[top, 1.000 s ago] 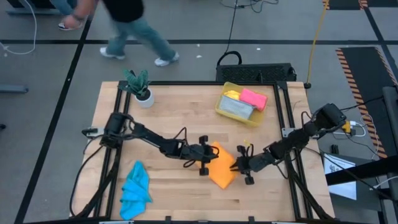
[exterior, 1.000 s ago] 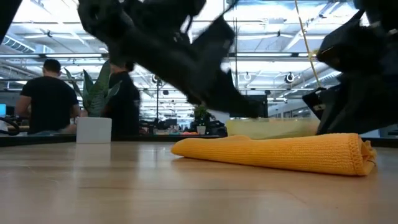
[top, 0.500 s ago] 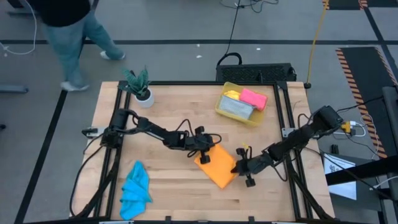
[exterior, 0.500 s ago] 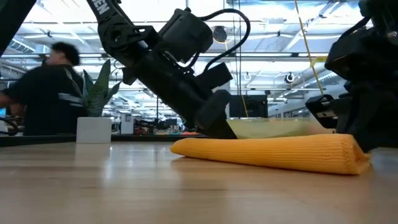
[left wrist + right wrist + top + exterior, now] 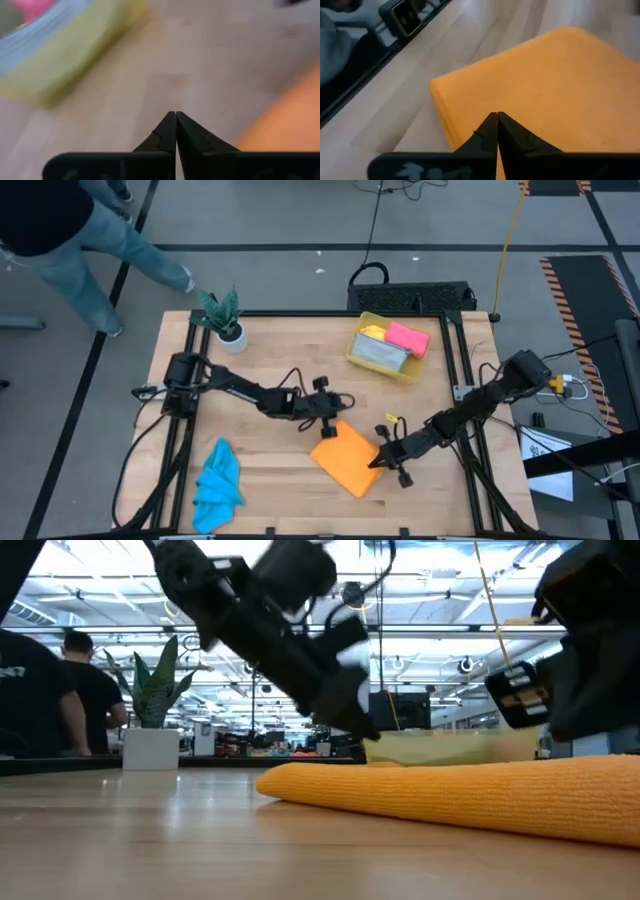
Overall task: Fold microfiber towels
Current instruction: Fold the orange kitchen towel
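Shifted nearer the front edge, orange towel (image 5: 347, 459) lies folded flat.

Five towels (image 5: 347, 457) show, plus one yellow bin (image 5: 356, 351), one potted plant (image 5: 226, 323), two arms.

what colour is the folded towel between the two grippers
Orange: the folded towel is plain orange, clearest in the right wrist view.

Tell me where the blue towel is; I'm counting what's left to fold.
In the high view the blue towel lies crumpled near the table's front left corner, beside the left arm's base and well apart from the orange towel.
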{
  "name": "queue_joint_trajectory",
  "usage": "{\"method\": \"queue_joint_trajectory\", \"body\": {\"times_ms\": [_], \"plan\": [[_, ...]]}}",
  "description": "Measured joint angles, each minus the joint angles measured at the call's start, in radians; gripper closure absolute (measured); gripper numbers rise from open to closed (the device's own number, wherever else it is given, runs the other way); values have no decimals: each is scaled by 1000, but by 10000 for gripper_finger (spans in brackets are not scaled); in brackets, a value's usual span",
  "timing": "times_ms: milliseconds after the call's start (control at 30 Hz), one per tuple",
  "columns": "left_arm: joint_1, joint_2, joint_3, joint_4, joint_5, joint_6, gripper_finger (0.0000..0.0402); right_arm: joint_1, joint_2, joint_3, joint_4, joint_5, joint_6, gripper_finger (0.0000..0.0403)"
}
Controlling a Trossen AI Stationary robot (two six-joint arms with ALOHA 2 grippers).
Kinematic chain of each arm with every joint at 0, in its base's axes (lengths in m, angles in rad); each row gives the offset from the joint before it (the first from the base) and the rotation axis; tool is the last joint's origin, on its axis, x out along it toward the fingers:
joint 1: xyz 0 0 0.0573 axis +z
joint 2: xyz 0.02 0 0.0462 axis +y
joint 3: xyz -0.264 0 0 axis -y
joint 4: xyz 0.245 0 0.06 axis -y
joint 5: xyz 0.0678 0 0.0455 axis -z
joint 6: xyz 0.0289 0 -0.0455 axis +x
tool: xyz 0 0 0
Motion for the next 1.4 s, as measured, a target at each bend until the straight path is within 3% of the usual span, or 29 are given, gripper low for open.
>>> {"method": "queue_joint_trajectory", "body": {"times_ms": [233, 400, 567, 733, 933, 1033, 1200, 1400], "plan": [[-93, 14, 1, 51, 179, 11, 395, 2, -9, 1, -80, 18, 16, 403], [-109, 96, 0, 69, 144, -6, 391, 2, -9, 1, -178, 21, 59, 403], [-73, 128, 4, 59, 23, 1, 395, 7, -9, 1, -199, 29, 60, 403], [-9, 120, 0, 67, -9, 99, 384, 20, -9, 1, -207, 14, 64, 403], [19, 104, 2, 85, 8, 183, 398, 45, -8, 1, -192, 20, 22, 403], [-1, 71, 4, 78, 50, 173, 390, 56, -9, 1, -135, 85, -45, 403], [-71, 17, 16, 84, 68, 180, 382, 29, -9, 2, -32, 298, -81, 403], [-135, -10, 17, -46, 74, 111, 398, -60, -1, 1, -156, 312, -3, 403]]}}
